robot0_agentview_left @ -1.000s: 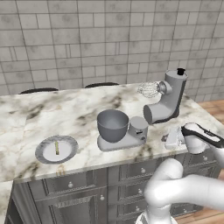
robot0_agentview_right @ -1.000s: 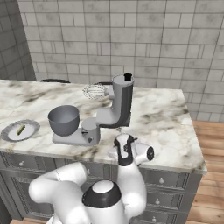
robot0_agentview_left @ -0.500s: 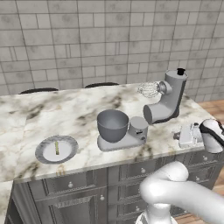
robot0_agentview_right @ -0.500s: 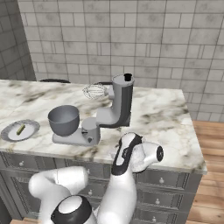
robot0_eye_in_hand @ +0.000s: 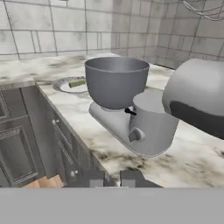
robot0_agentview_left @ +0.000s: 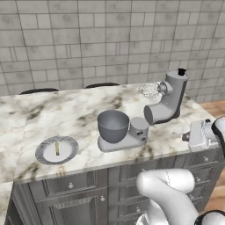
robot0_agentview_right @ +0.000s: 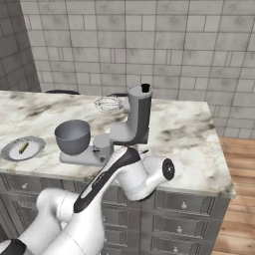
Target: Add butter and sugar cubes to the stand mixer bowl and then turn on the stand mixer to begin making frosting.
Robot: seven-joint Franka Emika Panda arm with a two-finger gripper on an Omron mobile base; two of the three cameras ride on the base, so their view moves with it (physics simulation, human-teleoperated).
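Marble, white with grey and brown veins, tops a long kitchen counter (robot0_agentview_left: 79,110) that runs in front of a grey tiled wall (robot0_agentview_left: 88,39). Grey drawers with small round knobs (robot0_agentview_left: 70,184) fill the counter's front. A white robot arm (robot0_agentview_right: 119,174) rises in front of the drawers and bends toward the right end of the counter, with its hand above counter height, about level with the bowl, off the front of the counter, facing the mixer from the side.

On the counter stands a grey stand mixer (robot0_agentview_left: 167,99) with its head tilted up and back, a wire whisk (robot0_agentview_left: 149,90) pointing out over the marble and a black knob (robot0_agentview_left: 181,71) on the top end. Its flat light-grey base (robot0_agentview_left: 125,140) reaches left, and a deep grey metal bowl (robot0_agentview_left: 113,126) sits on that base, well below the raised whisk. In the hand view, a small dark lever and a round knob show on the base's post, just beside the bowl.

Left of the mixer, well apart from it, lies a flat round grey plate (robot0_agentview_left: 56,150). A thin pale-yellow stick of butter (robot0_agentview_left: 57,148) rests on the plate.

The gripper (robot0_eye_in_hand: 111,178) hangs in the air near the counter's front edge, touching nothing. Its two dark fingertips (robot0_eye_in_hand: 94,178) stand close together with a narrow gap, holding nothing.
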